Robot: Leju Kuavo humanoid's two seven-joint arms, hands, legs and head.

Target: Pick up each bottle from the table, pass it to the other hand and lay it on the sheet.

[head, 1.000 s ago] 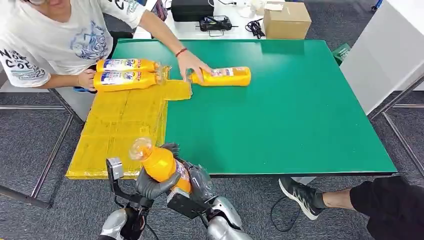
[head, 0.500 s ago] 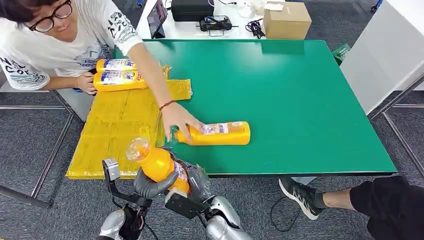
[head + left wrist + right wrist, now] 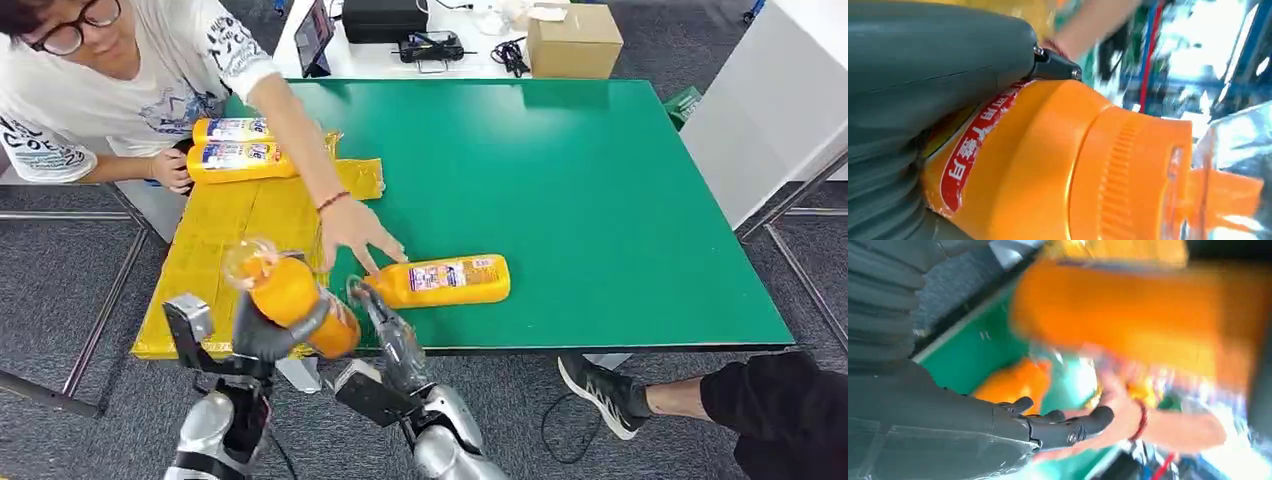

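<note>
Orange plastic bottle with clear cap [image 3: 290,292] sits gripped in the left hand [image 3: 262,335], lower left of frame, over the yellow sheet [image 3: 235,240] edge. Right hand [image 3: 385,335] hangs empty, fingers spread. A person's hand [image 3: 352,232] nearby risks collision.

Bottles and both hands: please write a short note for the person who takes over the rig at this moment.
Left hand grips an orange bottle above the near edge of the yellow sheet.
Right hand is open and holds nothing.
Two bottles lie at the sheet's far end.
A person's hand is at a fourth bottle on the green table.
Left: lay down the held bottle, then handle the fourth.
</note>
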